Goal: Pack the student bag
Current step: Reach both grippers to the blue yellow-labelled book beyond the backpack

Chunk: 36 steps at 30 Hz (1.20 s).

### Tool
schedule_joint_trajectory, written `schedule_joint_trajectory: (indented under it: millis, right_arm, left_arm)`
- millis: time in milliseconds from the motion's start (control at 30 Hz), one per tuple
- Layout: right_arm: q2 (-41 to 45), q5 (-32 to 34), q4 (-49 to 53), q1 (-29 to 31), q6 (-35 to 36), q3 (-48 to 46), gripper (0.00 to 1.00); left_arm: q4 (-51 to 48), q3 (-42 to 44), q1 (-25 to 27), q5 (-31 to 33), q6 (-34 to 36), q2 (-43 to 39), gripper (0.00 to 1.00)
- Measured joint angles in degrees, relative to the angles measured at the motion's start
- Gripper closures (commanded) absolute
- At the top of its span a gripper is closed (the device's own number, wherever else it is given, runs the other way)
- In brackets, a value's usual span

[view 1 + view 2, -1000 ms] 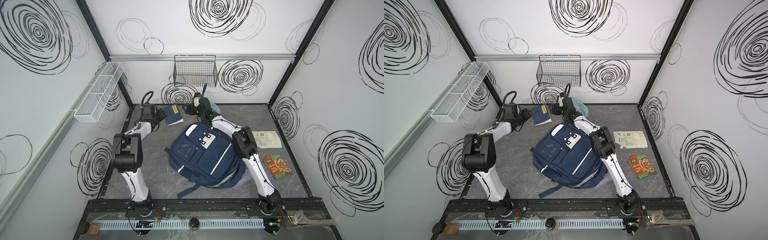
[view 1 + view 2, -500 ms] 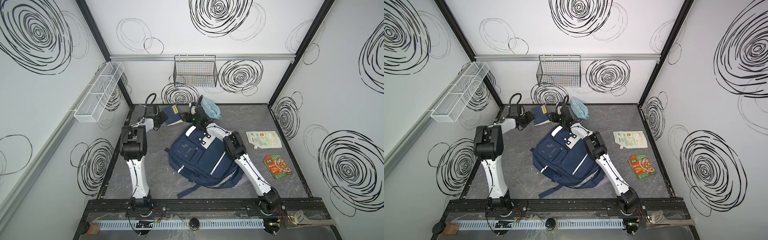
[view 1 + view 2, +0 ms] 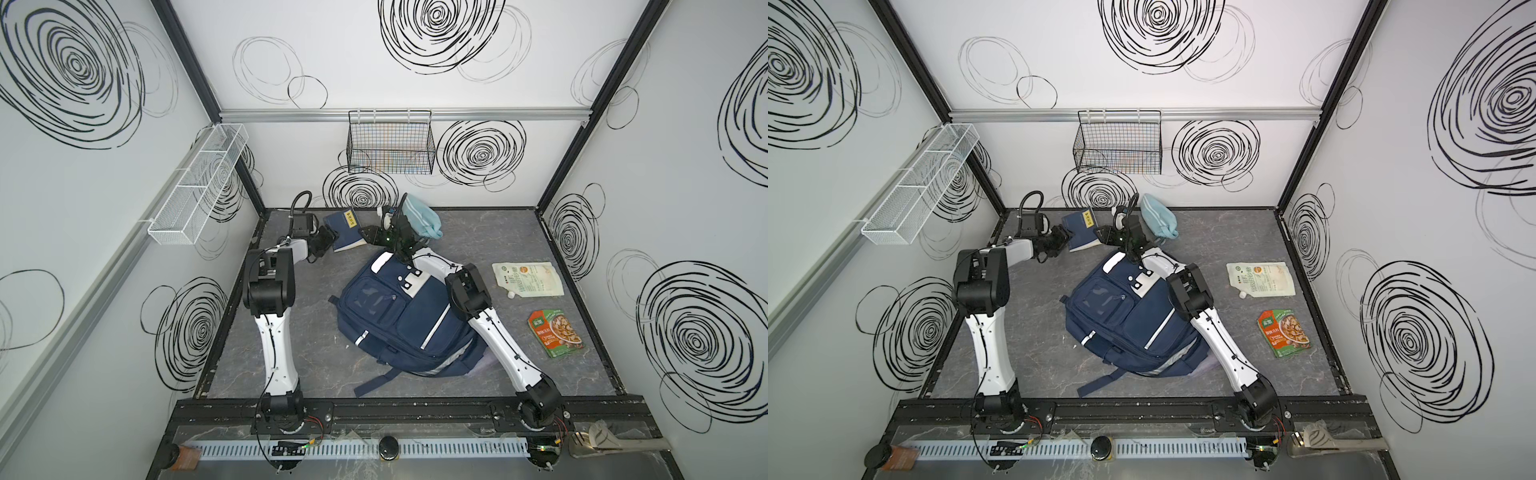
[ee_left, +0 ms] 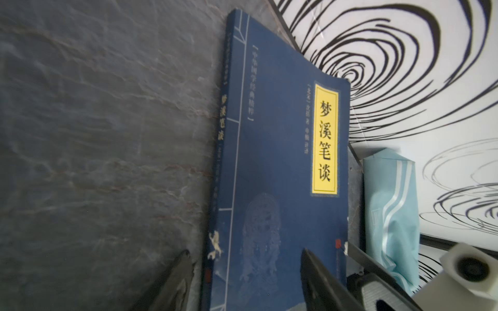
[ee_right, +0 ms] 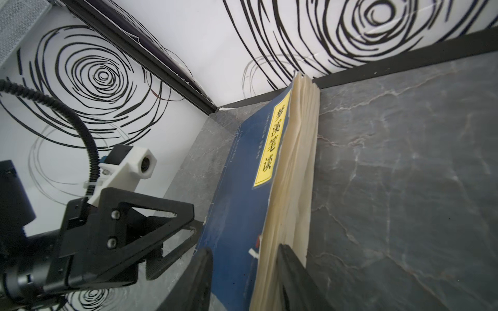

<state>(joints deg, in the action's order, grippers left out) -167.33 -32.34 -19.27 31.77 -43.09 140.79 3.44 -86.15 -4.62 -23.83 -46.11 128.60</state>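
Note:
The student bag (image 3: 399, 324) (image 3: 1129, 320) lies flat mid-table, navy with a white patch. Behind it a blue book (image 3: 343, 230) (image 3: 1081, 230) (image 4: 280, 161) (image 5: 242, 188) with a yellow label lies on the table. My left gripper (image 3: 328, 242) (image 3: 1065, 239) (image 4: 246, 269) is open at the spine side, one finger on the table and one over the cover. My right gripper (image 3: 368, 233) (image 3: 1102, 232) (image 5: 242, 258) straddles the opposite corner, one finger over the cover and one against the page edge. Whether it presses the book does not show.
A light blue pouch (image 3: 419, 218) (image 3: 1156, 220) (image 4: 390, 215) lies by the back wall, right of the book. A white spouted pouch (image 3: 528, 278) and a green-red food packet (image 3: 555, 332) lie at the right. A black wire basket (image 3: 390, 145) and a white wire shelf (image 3: 199, 183) hang on the walls.
My right gripper swung left from near the light blue pouch to the book's page edge, and its jaws narrowed. My left gripper moved right, up to the book's spine.

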Motion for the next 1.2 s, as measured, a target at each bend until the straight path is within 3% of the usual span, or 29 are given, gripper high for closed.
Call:
schedule_joint_trajectory:
  millis: [133,1000,1100,1200]
  right_arm:
    - [-0.1,-1.0,-0.9,-0.1,-1.2,0.1,0.75]
    - [-0.4,-3.8,-2.1,-0.7,-3.7,0.1,0.79]
    - [-0.4,-3.8,-2.1,-0.8,-4.2,0.1,0.83]
    - [-0.4,-4.2,-2.1,-0.9,-4.9,0.1,0.89]
  left_arm:
    - [3.0,1.6,-0.2,-2.2,-2.6,0.0,0.36]
    - [21.8,11.2,-0.7,-10.1,-18.7,-1.0,0.66]
    - [24.5,12.5,-0.7,-10.7,-20.4,-1.1,0.63]
    - [25.6,12.7,-0.7,-11.0,-21.2,-1.1,0.48]
